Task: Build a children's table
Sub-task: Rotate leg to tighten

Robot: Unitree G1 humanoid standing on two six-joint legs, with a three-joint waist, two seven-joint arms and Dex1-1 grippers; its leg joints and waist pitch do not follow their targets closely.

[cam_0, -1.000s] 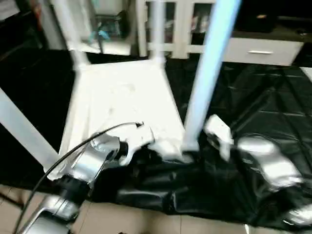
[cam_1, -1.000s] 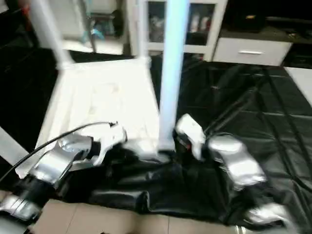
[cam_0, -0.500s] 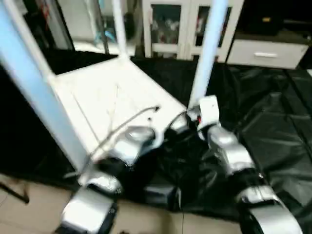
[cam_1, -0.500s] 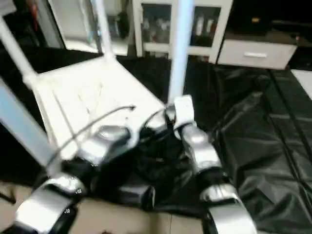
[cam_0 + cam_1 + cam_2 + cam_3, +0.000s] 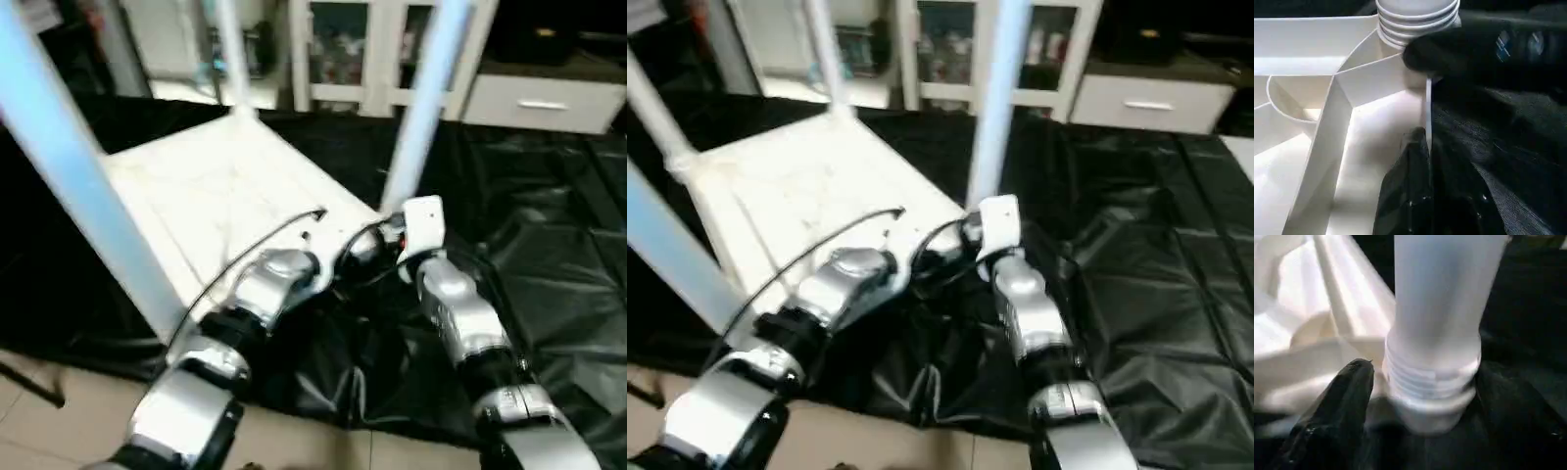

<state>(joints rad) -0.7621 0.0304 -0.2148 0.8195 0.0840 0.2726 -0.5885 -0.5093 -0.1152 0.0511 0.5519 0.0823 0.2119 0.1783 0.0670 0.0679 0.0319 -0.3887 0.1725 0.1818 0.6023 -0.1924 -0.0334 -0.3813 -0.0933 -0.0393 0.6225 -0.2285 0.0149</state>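
Tabletop [image 5: 235, 196] lies upside down on black sheeting [image 5: 549, 274], ribbed underside up, with white legs rising from its corners. The right gripper [image 5: 1415, 396] straddles the base of the near-right leg [image 5: 1440, 308] — one black finger [image 5: 1337, 406] on each side of the threaded collar, apart and flanking it, pressed close. The left gripper [image 5: 1420, 196] sits just beside that same corner socket, at the tabletop's rim; its fingers are closed.
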